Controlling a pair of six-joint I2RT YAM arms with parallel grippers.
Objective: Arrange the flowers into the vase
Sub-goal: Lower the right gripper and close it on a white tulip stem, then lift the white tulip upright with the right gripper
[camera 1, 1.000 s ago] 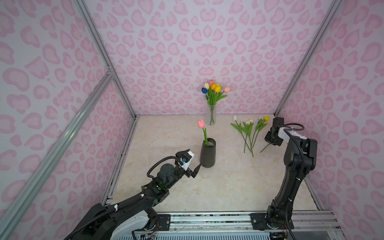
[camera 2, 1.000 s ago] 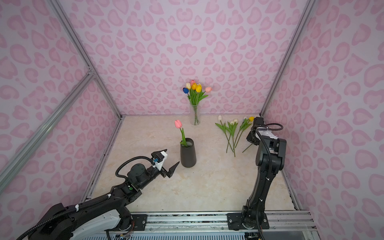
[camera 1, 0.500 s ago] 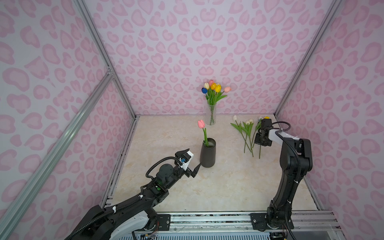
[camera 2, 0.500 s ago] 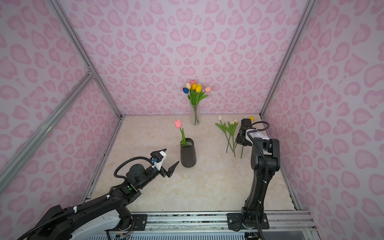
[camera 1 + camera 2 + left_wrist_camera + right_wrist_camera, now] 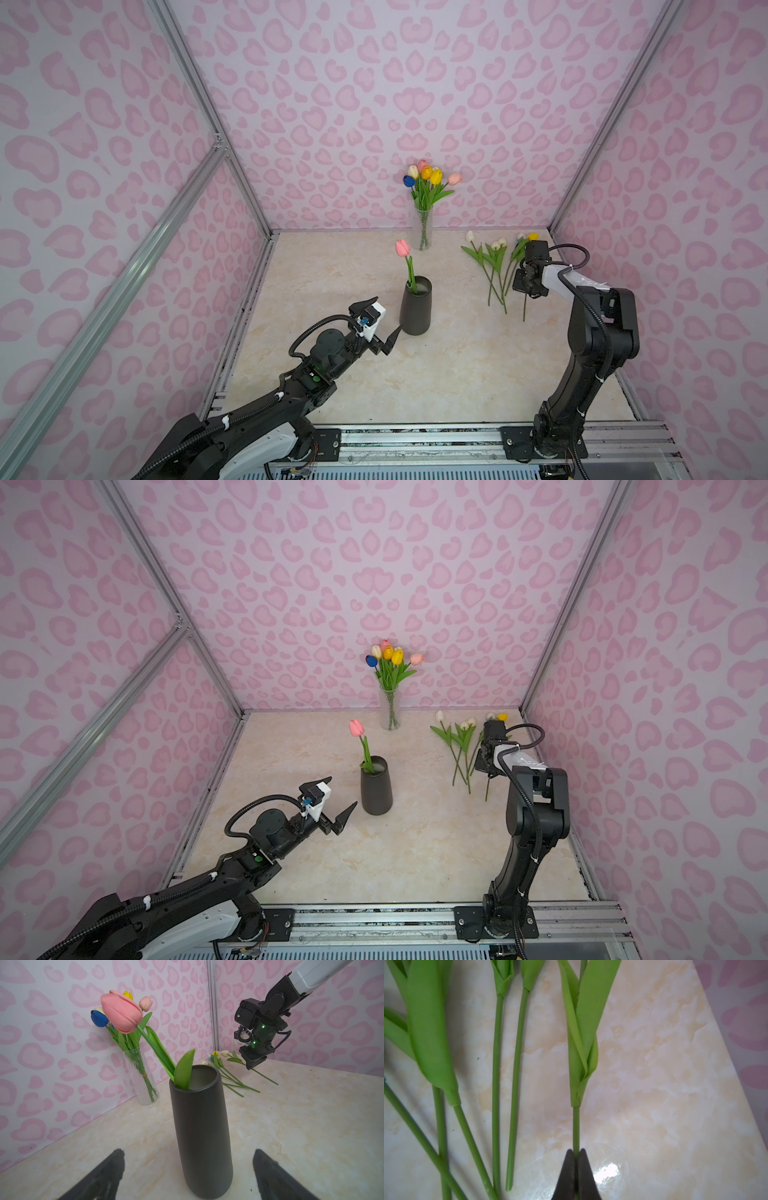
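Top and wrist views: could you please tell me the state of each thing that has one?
black vase, upright, holding one flower.
pink tulip, standing in the black vase, leaning.
glass vase, upright, holding a tulip bunch.
loose tulips, lying flat.
right tool, shut on a stem.
gripped tulip, pinched at the stem.
left tool, open and empty.
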